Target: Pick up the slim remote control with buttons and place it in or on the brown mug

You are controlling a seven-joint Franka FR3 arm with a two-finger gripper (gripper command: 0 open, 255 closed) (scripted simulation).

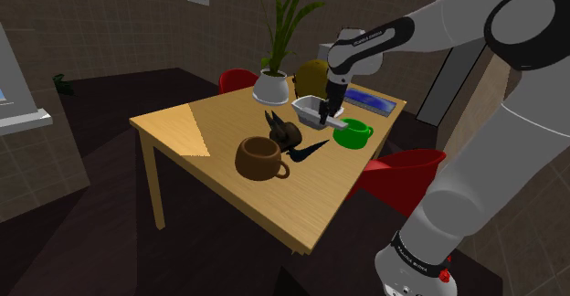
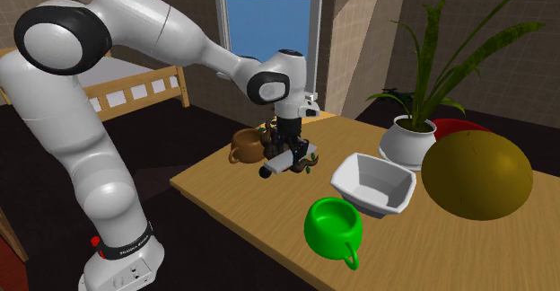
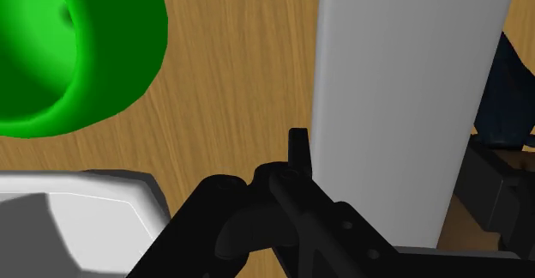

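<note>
My black gripper is shut on a slim pale grey remote, held level a little above the wooden table. In the second exterior view the gripper clasps the remote crosswise. Seen from the wrist, the remote is a long grey bar between the two fingers. The brown mug stands upright near the table's front edge, toward the shoulder view's left of the gripper. That mug sits just behind the gripper in the second exterior view.
A green mug and a white square bowl stand close to the gripper. A dark angular object lies between the gripper and the brown mug. Farther back are a potted plant, an olive ball and a red chair.
</note>
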